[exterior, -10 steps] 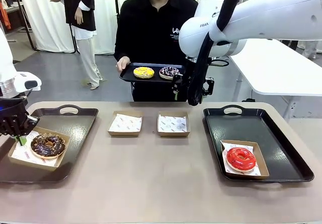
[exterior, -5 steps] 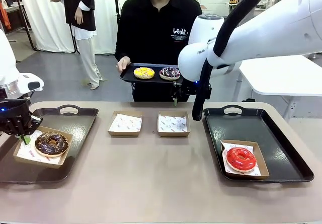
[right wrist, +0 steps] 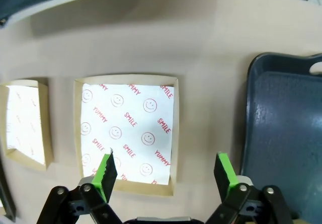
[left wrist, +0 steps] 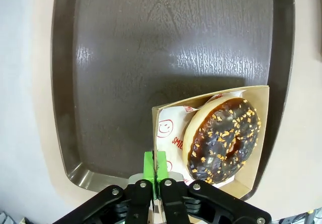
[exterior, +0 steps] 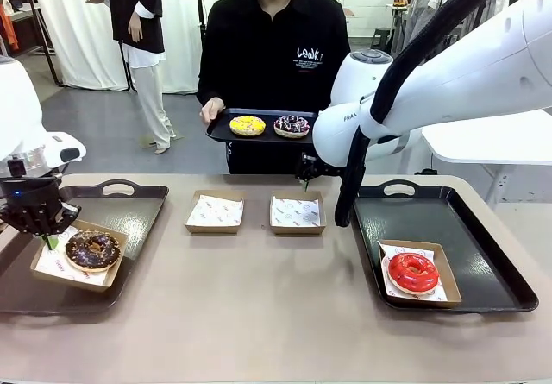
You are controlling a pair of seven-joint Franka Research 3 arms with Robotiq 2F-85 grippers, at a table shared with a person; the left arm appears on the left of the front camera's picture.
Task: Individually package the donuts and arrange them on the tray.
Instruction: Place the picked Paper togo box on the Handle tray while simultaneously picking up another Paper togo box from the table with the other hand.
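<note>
My left gripper (exterior: 49, 237) is shut on the rim of a cardboard box (exterior: 79, 255) that holds a chocolate donut (exterior: 92, 249) over the left tray (exterior: 129, 214). In the left wrist view the green pads (left wrist: 149, 163) pinch the box's edge beside the nut-topped donut (left wrist: 223, 139). My right gripper (right wrist: 165, 159) hangs open above an empty paper-lined box (right wrist: 128, 133). A red donut (exterior: 413, 271) lies boxed on the right tray (exterior: 466, 220). A person holds a small black tray (exterior: 226, 131) with a yellow donut (exterior: 247, 126) and a sprinkled donut (exterior: 291, 125).
Two empty lined boxes (exterior: 215, 211) (exterior: 296, 212) sit side by side at the table's middle far edge. The right arm's white links (exterior: 405, 99) cross above the right tray. A dressed mannequin stands far back left.
The left gripper has shifted the boxed chocolate donut a little to the right on its tray. The right arm has swung away from the person's tray, down over the empty box.
</note>
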